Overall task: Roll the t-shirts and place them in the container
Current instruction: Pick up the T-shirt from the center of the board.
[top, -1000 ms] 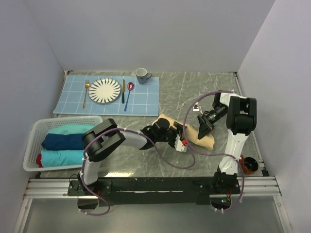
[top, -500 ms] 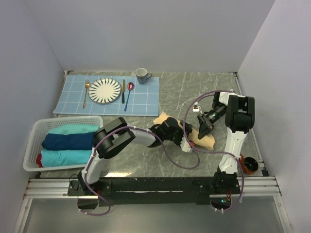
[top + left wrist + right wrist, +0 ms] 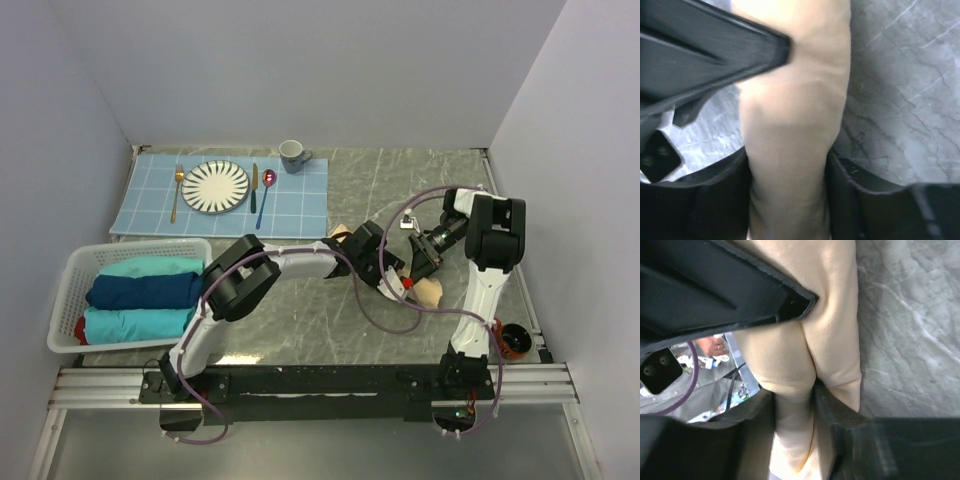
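Note:
The pale yellow-cream t-shirt (image 3: pixel 430 292) lies as a roll on the marble table (image 3: pixel 300 320), right of centre, mostly hidden under both arms. My left gripper (image 3: pixel 395 280) reaches across from the left and is closing on the roll. In the left wrist view the cloth (image 3: pixel 795 100) fills the gap between the fingers (image 3: pixel 865 195). My right gripper (image 3: pixel 420 265) is opening around the same roll just to the right. In the right wrist view a fold of the cloth (image 3: pixel 835 315) lies between its fingers (image 3: pixel 840 425). No neck label shows.
A white basket (image 3: pixel 70 285) at the left edge holds rolled teal, navy and red shirts. A blue checked placemat (image 3: pixel 300 205) at the back carries a plate (image 3: pixel 215 186), cutlery and a mug (image 3: pixel 293 154). A small orange-rimmed object (image 3: pixel 513 340) sits at the near right.
My left gripper has slid rightward along the roll, ending close beside the right gripper. More of the roll is now covered. The right gripper has barely moved.

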`<state>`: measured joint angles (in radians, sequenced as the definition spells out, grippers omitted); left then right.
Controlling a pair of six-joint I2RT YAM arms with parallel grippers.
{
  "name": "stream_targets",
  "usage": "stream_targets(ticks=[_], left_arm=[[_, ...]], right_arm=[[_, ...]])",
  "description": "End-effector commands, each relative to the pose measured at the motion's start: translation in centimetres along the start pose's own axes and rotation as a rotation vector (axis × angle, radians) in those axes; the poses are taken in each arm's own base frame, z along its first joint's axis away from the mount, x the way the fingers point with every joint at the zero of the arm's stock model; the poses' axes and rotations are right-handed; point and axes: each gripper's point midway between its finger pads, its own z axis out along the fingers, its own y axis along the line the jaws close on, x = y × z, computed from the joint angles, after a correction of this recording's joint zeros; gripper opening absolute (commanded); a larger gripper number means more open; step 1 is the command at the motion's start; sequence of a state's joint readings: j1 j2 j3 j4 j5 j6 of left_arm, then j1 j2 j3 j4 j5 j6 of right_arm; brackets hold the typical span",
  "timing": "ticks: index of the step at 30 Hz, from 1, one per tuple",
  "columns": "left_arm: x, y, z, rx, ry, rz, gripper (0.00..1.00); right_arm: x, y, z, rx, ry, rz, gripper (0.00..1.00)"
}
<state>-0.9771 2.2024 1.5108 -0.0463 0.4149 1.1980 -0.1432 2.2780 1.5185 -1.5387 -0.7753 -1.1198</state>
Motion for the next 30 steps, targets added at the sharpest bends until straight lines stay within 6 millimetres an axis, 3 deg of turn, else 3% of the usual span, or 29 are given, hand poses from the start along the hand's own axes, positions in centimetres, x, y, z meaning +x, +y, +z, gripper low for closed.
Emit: stream_targets(ticks=[1,2,3,5,6,7,9,10,11,13,15,16,17,18,19,20,22,23,25,26,28,29,30], left_arm=[[5.9,-8.1,-0.2,0.281,0.167,-0.126,0.48],[6.3,-8.3,-0.5,0.294,0.172,-0.138,0.45],[6.5,-9.3,-1.1,0.336,0.184,-0.156,0.41],[6.7,-9.2,-1.6,0.361,0.173,-0.180,0.33],[6.6,-9.9,-2.1,0.401,0.173,-0.217,0.31],[6.0,-8.1,-2.1,0.378,0.159,-0.256,0.27],[5.8,-9.2,-2.7,0.475,0.113,-0.409,0.24],[4.6,-5.9,-2.8,0.426,0.077,-0.470,0.21],[5.1,-6.2,-2.4,0.454,0.045,-0.554,0.19],[3.9,-3.8,-3.1,0.458,0.005,-0.646,0.08],[3.9,-3.0,-3.2,0.442,-0.029,-0.721,0.01],[3.8,-3.2,-3.4,0.440,-0.026,-0.781,0.01],[3.3,-1.5,-3.9,0.384,-0.050,-0.761,0.01],[3.1,-1.1,-4.2,0.365,-0.049,-0.767,0.01],[3.1,-1.7,-4.5,0.365,-0.034,-0.807,0.01],[2.3,0.1,-5.4,0.314,-0.053,-0.789,0.01],[2.0,0.4,-6.4,0.284,-0.034,-0.850,0.01],[1.5,2.2,-7.8,0.228,-0.046,-0.848,0.01],[1.6,2.9,-9.2,0.180,-0.014,-0.911,0.01],[1.2,4.4,-11.2,0.125,-0.014,-0.918,0.01],[1.4,5.1,-13.2,0.060,0.027,-0.960,0.01],[0.7,6.5,-15.6,-0.005,0.029,-0.944,0.01],[0.7,6.7,-16.7,-0.037,0.051,-0.934,0.01]], right_arm=[[-0.8,-1.7,-3.0,0.104,-0.157,-0.128,0.77],[-1.5,-0.5,-4.3,0.130,-0.224,-0.154,1.00],[-1.6,0.0,-5.7,0.140,-0.296,-0.118,1.00],[-2.4,2.1,-7.4,0.155,-0.405,-0.120,1.00],[-2.2,2.8,-7.9,0.158,-0.437,-0.104,1.00],[-1.7,3.4,-8.1,0.160,-0.464,-0.093,1.00],[-1.2,5.4,-8.9,0.203,-0.508,-0.135,1.00],[-0.7,5.8,-8.7,0.207,-0.510,-0.128,1.00],[-0.4,6.5,-8.9,0.239,-0.511,-0.148,1.00],[0.2,6.9,-8.6,0.251,-0.507,-0.146,1.00],[0.7,7.1,-8.7,0.270,-0.507,-0.143,1.00],[0.8,7.1,-8.8,0.270,-0.511,-0.137,1.00],[0.9,7.1,-9.0,0.274,-0.521,-0.129,1.00],[0.9,7.1,-9.2,0.275,-0.531,-0.122,1.00],[0.7,7.3,-9.5,0.270,-0.554,-0.122,1.00],[0.6,7.3,-9.7,0.267,-0.570,-0.117,1.00],[0.4,7.5,-10.1,0.253,-0.609,-0.102,1.00],[0.4,7.6,-10.2,0.250,-0.620,-0.100,1.00],[0.2,7.6,-10.5,0.242,-0.642,-0.092,1.00],[0.0,7.8,-10.5,0.235,-0.654,-0.094,1.00],[-0.2,8.0,-10.7,0.227,-0.668,-0.090,1.00],[-0.3,8.2,-10.7,0.224,-0.676,-0.090,1.00],[-0.4,8.1,-10.8,0.227,-0.684,-0.085,1.00]])
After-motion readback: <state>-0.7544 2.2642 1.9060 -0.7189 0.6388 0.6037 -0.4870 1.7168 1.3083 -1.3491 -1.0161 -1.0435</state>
